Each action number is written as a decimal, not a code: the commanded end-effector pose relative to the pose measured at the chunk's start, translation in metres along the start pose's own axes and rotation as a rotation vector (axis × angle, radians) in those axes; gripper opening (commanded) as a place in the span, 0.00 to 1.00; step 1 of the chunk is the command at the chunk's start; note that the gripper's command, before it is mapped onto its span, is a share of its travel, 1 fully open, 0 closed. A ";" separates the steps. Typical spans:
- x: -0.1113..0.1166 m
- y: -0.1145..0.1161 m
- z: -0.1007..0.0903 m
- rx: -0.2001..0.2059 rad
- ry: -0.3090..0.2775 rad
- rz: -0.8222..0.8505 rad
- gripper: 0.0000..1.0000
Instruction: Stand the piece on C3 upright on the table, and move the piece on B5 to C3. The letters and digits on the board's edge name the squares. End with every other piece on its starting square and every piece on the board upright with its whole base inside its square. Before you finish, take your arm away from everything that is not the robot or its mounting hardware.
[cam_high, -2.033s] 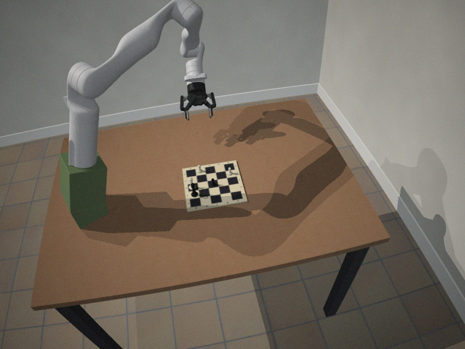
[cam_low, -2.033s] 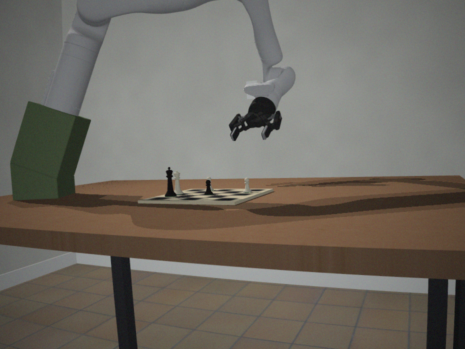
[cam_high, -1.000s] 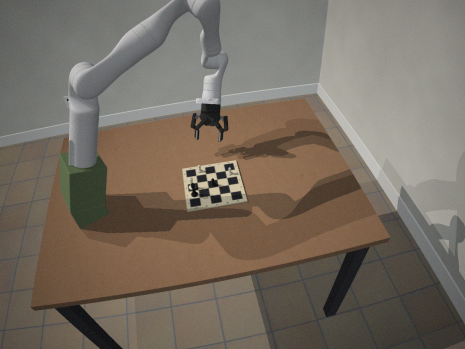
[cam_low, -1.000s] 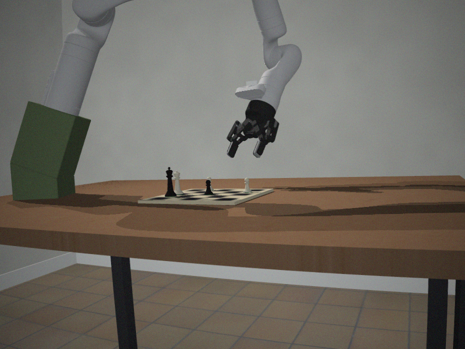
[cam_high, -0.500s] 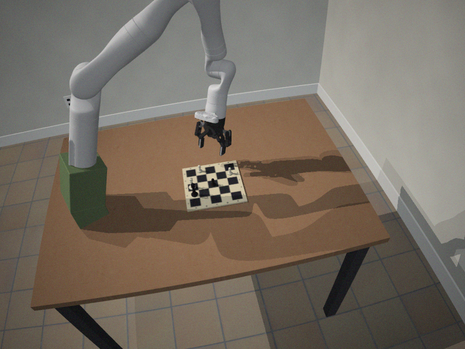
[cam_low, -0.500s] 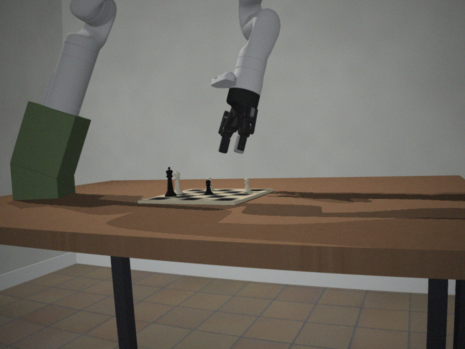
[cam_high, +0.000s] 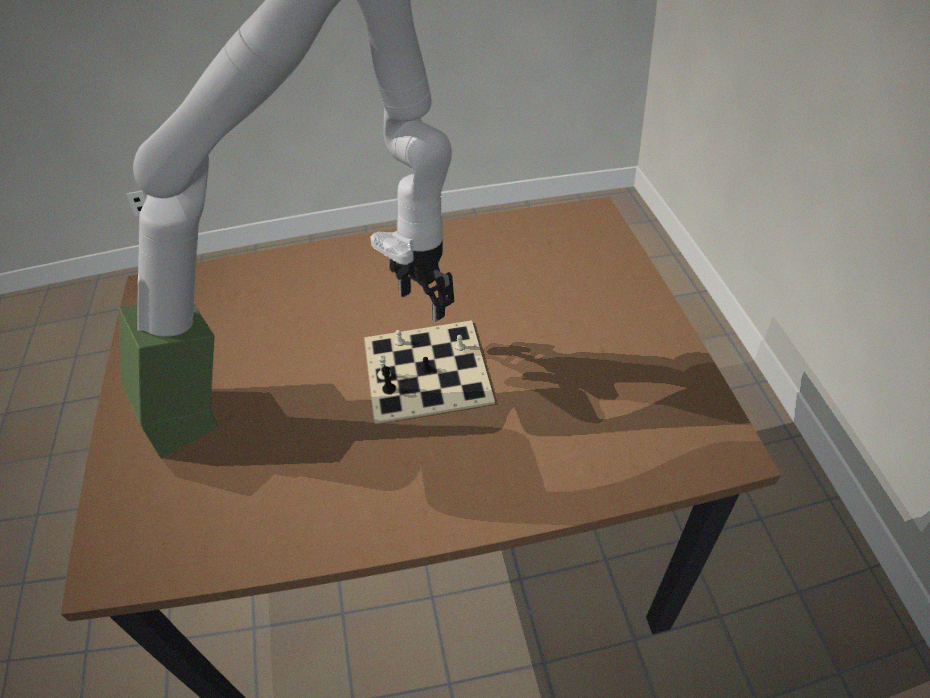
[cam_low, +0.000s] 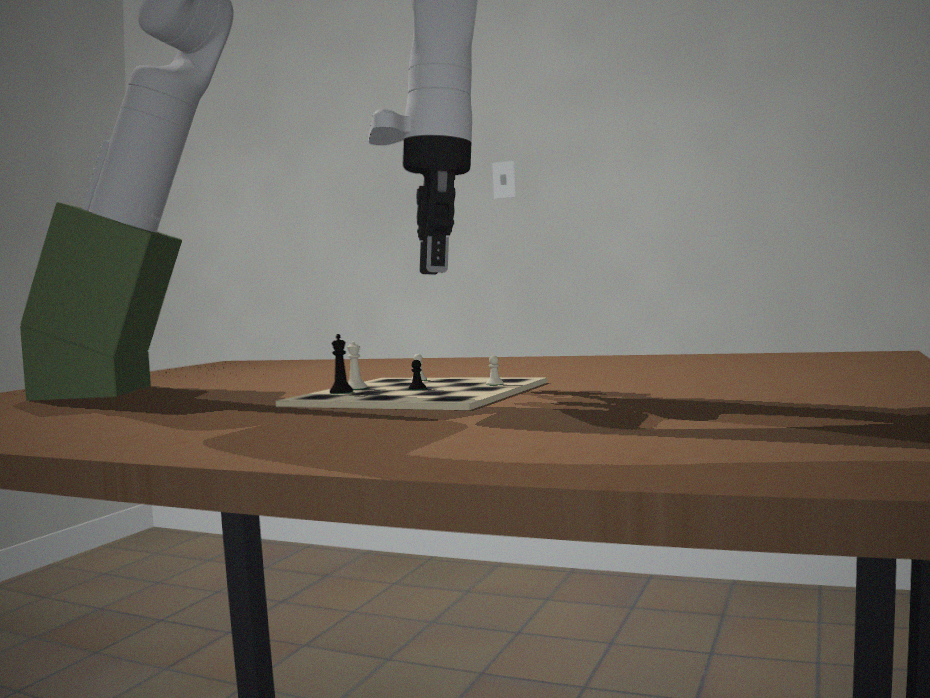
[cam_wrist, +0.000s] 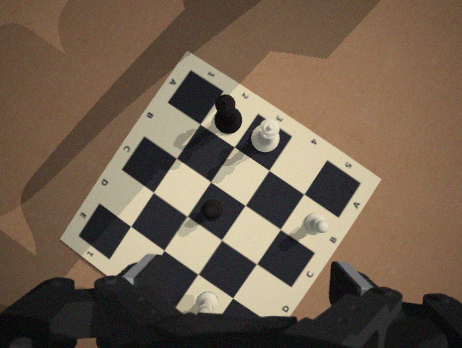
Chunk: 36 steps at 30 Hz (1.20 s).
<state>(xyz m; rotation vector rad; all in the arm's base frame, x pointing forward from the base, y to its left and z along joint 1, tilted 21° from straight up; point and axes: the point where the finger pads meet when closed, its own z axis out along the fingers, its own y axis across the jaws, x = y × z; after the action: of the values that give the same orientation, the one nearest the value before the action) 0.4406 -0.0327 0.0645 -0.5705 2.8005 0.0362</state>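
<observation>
– Wooden table (cam_high: 300, 525) in a tiled corner room, grey walls, a wall outlet (cam_low: 504, 179) behind. What lies on it?

– A small five-by-five chessboard (cam_high: 435, 411) flat near the middle, and a green pedestal (cam_high: 165, 375) at the left carrying the arm. The arm's long shadows cross the table to the right of the board.

– Where are the two pieces that matter?

– The black pawn (cam_wrist: 212, 209) stands upright on C3, the centre square. The white pawn (cam_wrist: 316, 223) stands upright on B5, at the board's edge.

– Anything crowding them?

– A tall black piece (cam_wrist: 227, 114) on A2 and a tall white piece (cam_wrist: 265, 135) on A3 stand side by side, two files from the black pawn. Another white pawn (cam_wrist: 206, 301) is on E4, partly hidden in the wrist view by the gripper's body. From the exterior view the black pawn stands in front of the B5 pawn and covers most of it.

– And the arm?

– It rises from the pedestal, arches out of frame and comes down with the last links vertical. The gripper (cam_low: 434, 259) points straight down, well above the board, over its far edge as the top view shows it.

– Its pincer?

– Spread wide, with nothing between the fingers.
</observation>
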 end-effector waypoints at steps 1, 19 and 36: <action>0.015 -0.019 -0.012 0.017 -0.026 0.067 1.00; 0.026 -0.027 -0.025 0.013 -0.096 0.154 1.00; 0.026 -0.027 -0.025 0.013 -0.096 0.154 1.00</action>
<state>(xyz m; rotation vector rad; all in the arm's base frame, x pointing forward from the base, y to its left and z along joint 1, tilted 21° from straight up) 0.4209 -0.0693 0.0818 -0.3404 2.7436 0.0763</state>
